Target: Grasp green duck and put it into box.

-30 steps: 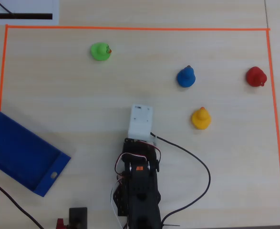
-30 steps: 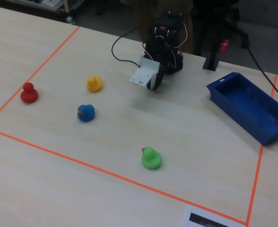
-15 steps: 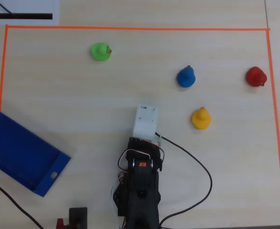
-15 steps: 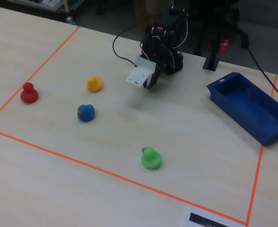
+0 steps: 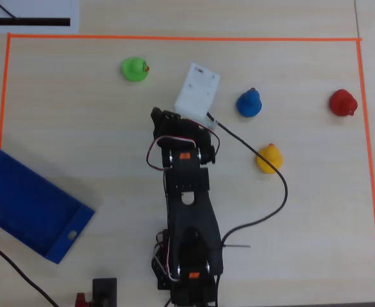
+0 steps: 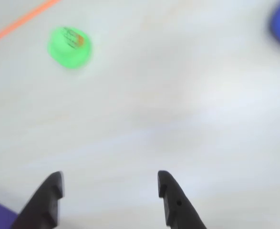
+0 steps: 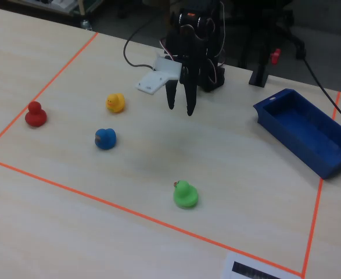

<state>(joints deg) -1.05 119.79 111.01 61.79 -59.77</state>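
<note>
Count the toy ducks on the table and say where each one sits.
4, in the overhead view: green duck upper left, blue duck right of the arm's white block, yellow duck below it, red duck by the right tape line. None looks hidden.

four ducks (image 5: 135, 69) (image 5: 249, 103) (image 5: 343, 102) (image 5: 269, 158), one blue box (image 5: 21, 204), one arm (image 5: 186, 211)

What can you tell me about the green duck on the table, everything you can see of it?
The green duck is a small, bright lime-green toy that looks like smooth rubber or plastic, with a rounded body, a smaller head and a tiny orange beak. It sits upright on the pale wood table, alone, just inside the orange tape line. Nothing touches it. The open pincer hangs in the air well short of it; in the wrist view the duck shows blurred, up and left of the fingertips.
</note>
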